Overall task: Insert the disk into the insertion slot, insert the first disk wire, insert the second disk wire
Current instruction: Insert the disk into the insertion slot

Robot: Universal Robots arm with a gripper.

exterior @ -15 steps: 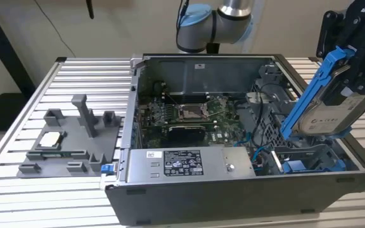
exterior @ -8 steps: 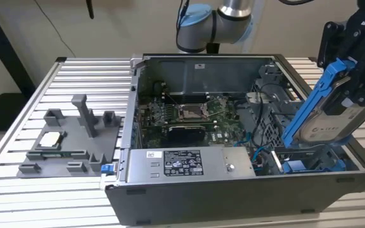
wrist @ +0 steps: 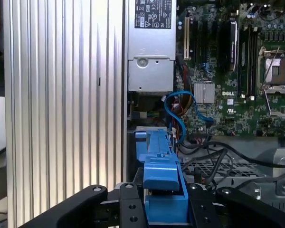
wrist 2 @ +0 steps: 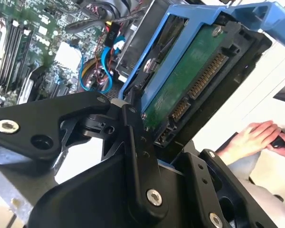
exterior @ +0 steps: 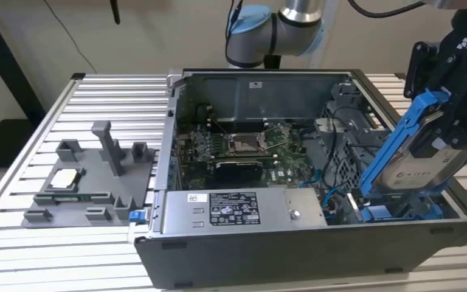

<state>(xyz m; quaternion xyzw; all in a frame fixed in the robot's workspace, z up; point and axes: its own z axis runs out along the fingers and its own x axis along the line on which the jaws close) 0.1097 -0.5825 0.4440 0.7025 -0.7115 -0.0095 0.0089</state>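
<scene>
**Disk held steep over the bay, lower end at the blue fittings**

Tool: gripper (exterior: 459, 121) closed on the disk (exterior: 416, 159), clamping its upper part. In the second wrist view a black finger (wrist 2: 133, 135) presses against the blue carrier frame. In the first wrist view the frame sits between the two finger bases.

Orientation: long axis steeply tilted, close to upright. The upper end leans toward the exterior view's right. The lower end points down into the near corner of the PC case (exterior: 298, 258) on the exterior view's right. There it meets the insertion slot (exterior: 400, 213) at its blue fittings; I cannot tell whether it has entered. The labelled silver face shows in the exterior view. The green circuit-board face, with its row of contacts, shows in the second wrist view.

Inside the case: motherboard (exterior: 242, 146) at centre, silver power-supply box (exterior: 242, 210) along the near wall, blue cables (wrist: 178, 107) looping beside the bay.

Surface: slatted aluminium table (exterior: 95, 91). The case lies on it, open side up. A grey moulded fixture (exterior: 95, 176) sits just beside the case, on the exterior view's left.

Room: pale wall behind. A person's hand (wrist 2: 249, 140) rests beyond the table edge.
</scene>
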